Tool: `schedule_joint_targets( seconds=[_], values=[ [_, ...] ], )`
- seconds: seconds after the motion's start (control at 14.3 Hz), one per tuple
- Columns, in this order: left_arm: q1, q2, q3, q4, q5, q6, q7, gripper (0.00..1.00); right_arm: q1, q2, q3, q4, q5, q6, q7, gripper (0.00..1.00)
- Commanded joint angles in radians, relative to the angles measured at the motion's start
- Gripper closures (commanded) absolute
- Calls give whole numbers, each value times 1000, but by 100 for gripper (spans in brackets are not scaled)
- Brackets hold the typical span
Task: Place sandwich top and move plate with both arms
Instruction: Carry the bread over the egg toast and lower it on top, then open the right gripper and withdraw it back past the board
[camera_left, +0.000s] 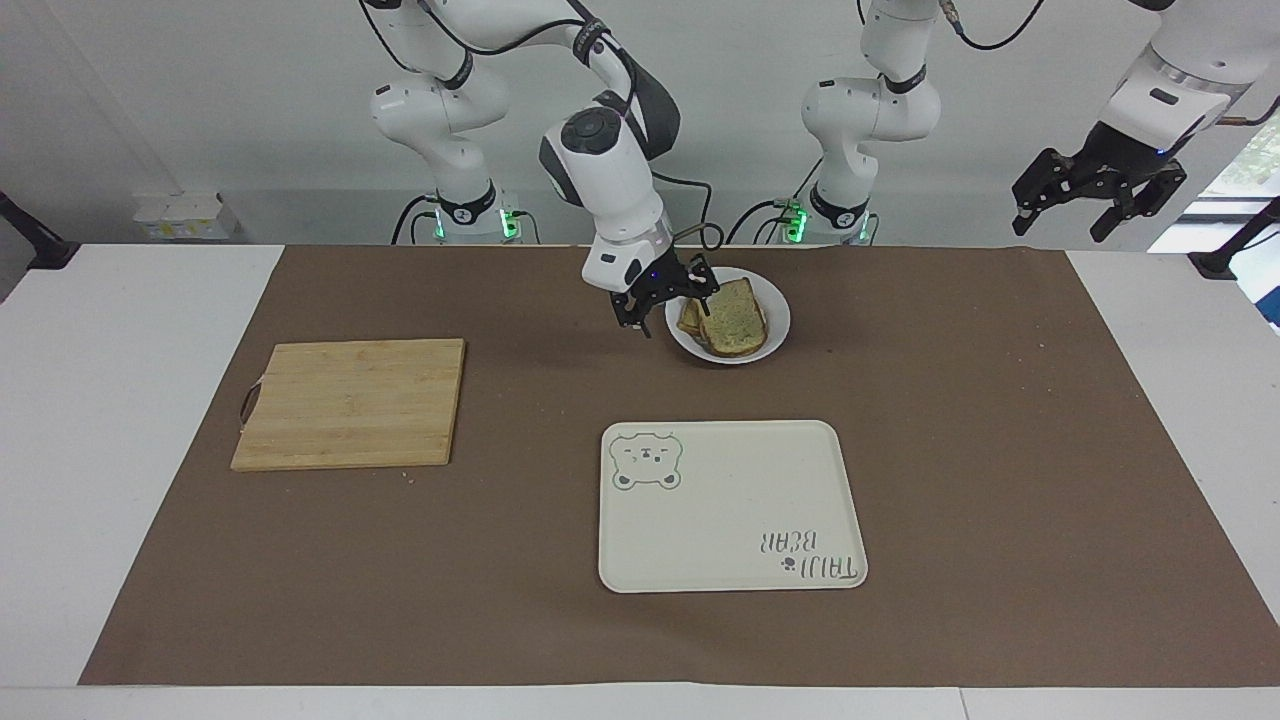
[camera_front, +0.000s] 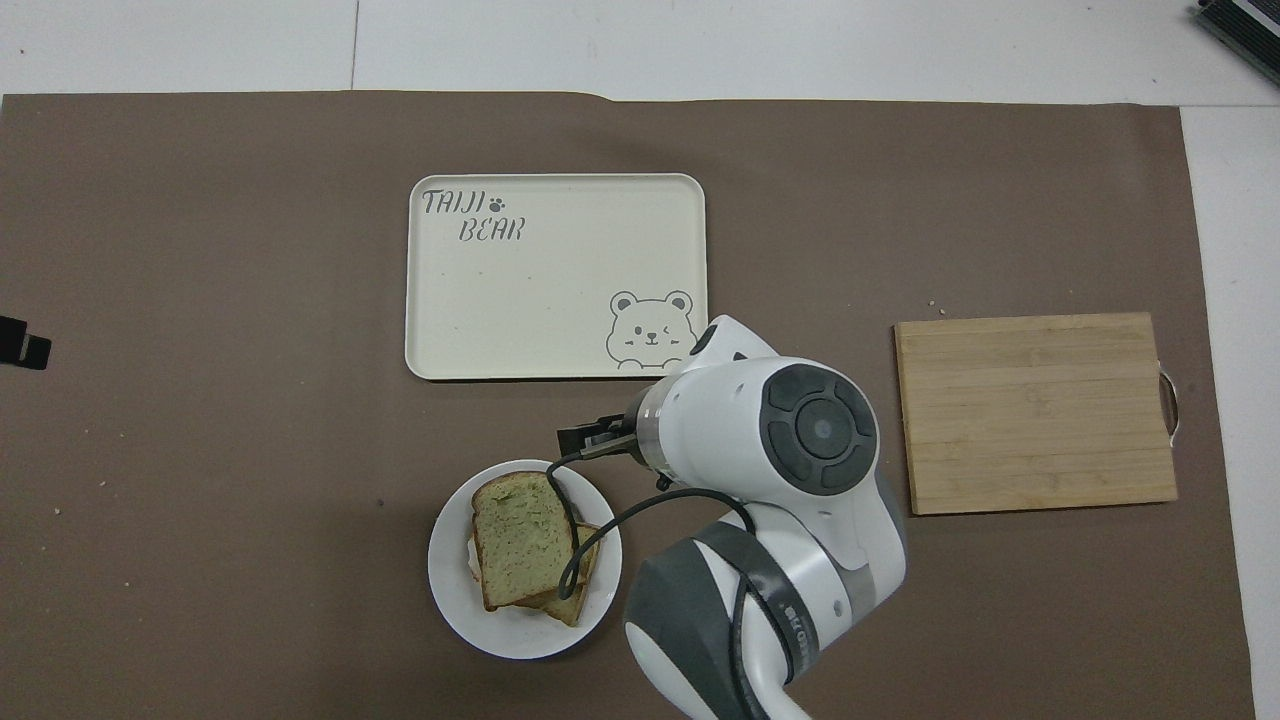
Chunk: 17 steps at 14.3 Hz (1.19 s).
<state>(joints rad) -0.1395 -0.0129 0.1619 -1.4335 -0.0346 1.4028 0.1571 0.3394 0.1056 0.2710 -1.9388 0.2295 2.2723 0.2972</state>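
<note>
The sandwich top (camera_left: 736, 318), a speckled bread slice with brown crust, lies on the lower slice on the small white plate (camera_left: 779, 308), near the robots at mid-table. It also shows in the overhead view (camera_front: 520, 540) on the plate (camera_front: 455, 592). My right gripper (camera_left: 667, 301) is open and empty, well above the mat beside the plate's edge toward the right arm's end; it also shows in the overhead view (camera_front: 590, 438). My left gripper (camera_left: 1098, 192) is open and waits raised high over the left arm's end of the table.
The cream bear tray (camera_left: 731, 507) lies farther from the robots than the plate; it also shows in the overhead view (camera_front: 556, 277). A wooden cutting board (camera_left: 352, 402) lies toward the right arm's end. A brown mat (camera_left: 1000, 450) covers the table.
</note>
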Motion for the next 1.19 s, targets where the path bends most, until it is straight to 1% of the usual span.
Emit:
schedule_joint_targets(
  seconds=[0.0,0.21,0.35,0.49,0.63,0.77,0.91,1.12],
  values=[
    [-5,-22,2,-22,10,-5,2,0,-72,-24,7,38,-57,-62,-26,0],
    [-5,-22,2,-22,10,-5,1,0,-135,-85,7,57,-156,-112,-24,0],
    [-5,-22,2,-22,10,-5,1,0,-183,-118,7,57,-159,-120,-26,0],
    [-5,-22,2,-22,10,-5,2,0,-229,-139,5,63,-160,-164,-26,0],
    [-5,-22,2,-22,10,-5,1,0,-275,-152,4,99,-179,-235,-26,0],
    [-5,-22,2,-22,10,-5,1,0,-309,-152,4,164,-212,-328,-27,0],
    [-5,-22,2,-22,10,-5,1,0,-339,-155,2,216,-216,-402,-27,0],
    [-5,-22,2,-22,10,-5,2,0,-370,-161,-12,257,-214,-476,-20,0]
  ],
)
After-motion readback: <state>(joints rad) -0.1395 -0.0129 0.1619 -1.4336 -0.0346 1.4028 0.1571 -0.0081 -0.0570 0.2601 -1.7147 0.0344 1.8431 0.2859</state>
